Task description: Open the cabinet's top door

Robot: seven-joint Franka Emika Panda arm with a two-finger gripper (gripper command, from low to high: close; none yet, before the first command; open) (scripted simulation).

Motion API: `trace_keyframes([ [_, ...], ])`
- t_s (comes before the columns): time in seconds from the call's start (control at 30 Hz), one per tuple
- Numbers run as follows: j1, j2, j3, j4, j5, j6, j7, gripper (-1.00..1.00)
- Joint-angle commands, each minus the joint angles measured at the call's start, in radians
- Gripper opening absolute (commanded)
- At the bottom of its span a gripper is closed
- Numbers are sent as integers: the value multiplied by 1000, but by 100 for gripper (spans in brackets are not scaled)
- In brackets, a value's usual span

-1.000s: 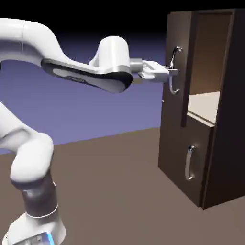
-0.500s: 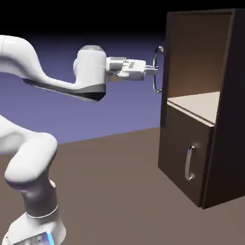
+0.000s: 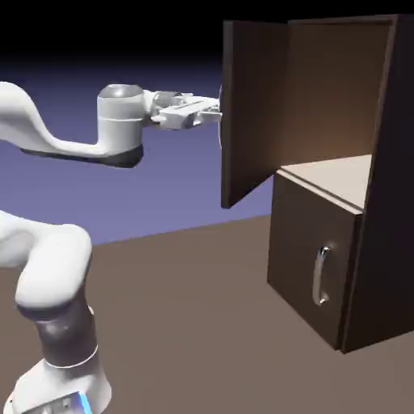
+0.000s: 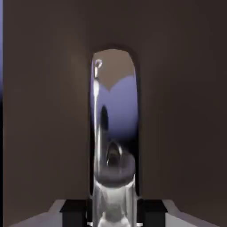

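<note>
The cabinet stands at the exterior view's right, dark brown outside and tan inside. Its top door is swung far out to the left, showing its inner face and leaving the upper compartment open. My gripper reaches the door's outer side at handle height, where the door's edge hides its fingertips. In the hand view the long silver handle fills the middle, running up from the bottom edge between my dark fingers, which are shut on it. Dark door wood lies all around it.
The shorter lower panel with its small silver handle stays shut. A tan shelf divides the two compartments. The brown table stretches in front of the cabinet, and my arm's base stands at the lower left.
The top door has swung from slightly ajar to wide open. My gripper moved left across the exterior view with the handle in it, and the arm folded back.
</note>
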Motion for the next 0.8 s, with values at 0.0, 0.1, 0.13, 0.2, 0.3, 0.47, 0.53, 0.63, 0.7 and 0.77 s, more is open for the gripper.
trace_keyframes([
  [0.0,-8,4,29,20,26,-42,-5,-100],
  [0.1,-45,20,119,90,96,-173,-16,-100],
  [0.13,-62,26,151,117,118,-216,-20,-100],
  [0.2,-103,39,215,177,160,-303,-27,-100],
  [0.3,-185,54,315,280,218,-433,-38,-100],
  [0.47,-347,59,466,461,296,-623,-65,-100],
  [0.53,-415,52,518,534,322,-690,-78,-100],
  [0.63,-516,35,586,642,357,-782,-103,-100],
  [0.7,-582,20,625,715,377,-839,-121,-100],
  [0.77,-635,6,654,774,392,-884,-137,-100],
])
